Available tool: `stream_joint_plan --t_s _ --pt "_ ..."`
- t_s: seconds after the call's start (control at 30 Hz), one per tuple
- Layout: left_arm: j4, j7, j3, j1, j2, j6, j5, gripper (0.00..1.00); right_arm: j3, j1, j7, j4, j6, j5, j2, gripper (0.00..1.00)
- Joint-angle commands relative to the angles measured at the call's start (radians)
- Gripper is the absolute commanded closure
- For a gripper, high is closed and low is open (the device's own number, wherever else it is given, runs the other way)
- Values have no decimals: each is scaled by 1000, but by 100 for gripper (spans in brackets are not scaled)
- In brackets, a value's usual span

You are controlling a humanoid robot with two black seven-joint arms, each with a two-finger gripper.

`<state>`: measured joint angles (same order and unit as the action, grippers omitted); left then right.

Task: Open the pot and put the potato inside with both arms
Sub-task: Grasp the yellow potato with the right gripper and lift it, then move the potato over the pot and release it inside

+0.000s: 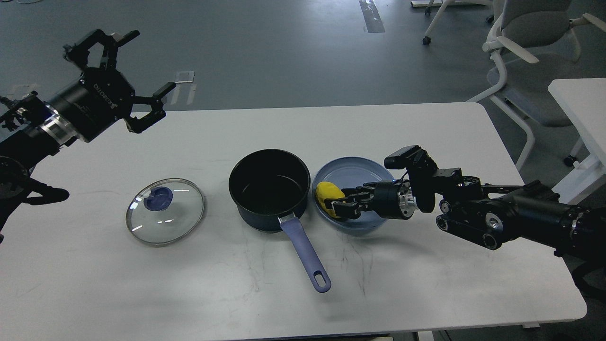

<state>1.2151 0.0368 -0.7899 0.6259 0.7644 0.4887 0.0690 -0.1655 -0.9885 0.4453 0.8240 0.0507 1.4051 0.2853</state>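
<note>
Two grippers: my right gripper (337, 204) fingers pinching potato (327, 194) in plate (352, 166), pot (269, 189) just beyond; left gripper (128, 76) fingers spread, lid (165, 218) below.

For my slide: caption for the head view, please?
Lid off, pot open; right pincer at the potato.

potato (327, 193): right side tucked behind the right gripper (342, 207), so no clue how much of it there is
right gripper: fingers bunch into one dark clump, can't say if they actually touch the potato
plate (350, 166): near right rim blocked by the right wrist
left arm (28, 137): runs off the left edge, only the far end shows
right arm (521, 213): chopped by the right edge
pot (269, 189): black inside, bottom hard to make out
chair (530, 52): cut by the top edge
second table (582, 109): just a corner at the right edge
</note>
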Motion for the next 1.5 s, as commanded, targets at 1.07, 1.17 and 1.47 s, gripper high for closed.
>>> stream_joint_plan --t_s 1.07,1.17,1.47 --pt "0 0 1 -5 -8 0 -1 2 3 -154 32 153 -2 -2 156 90" --pt "0 0 1 -5 -8 0 0 2 1 -183 32 165 -2 -3 161 90" --pt "1 0 1 -3 -7 0 -2 2 -8 -249 32 115 5 -3 -15 90"
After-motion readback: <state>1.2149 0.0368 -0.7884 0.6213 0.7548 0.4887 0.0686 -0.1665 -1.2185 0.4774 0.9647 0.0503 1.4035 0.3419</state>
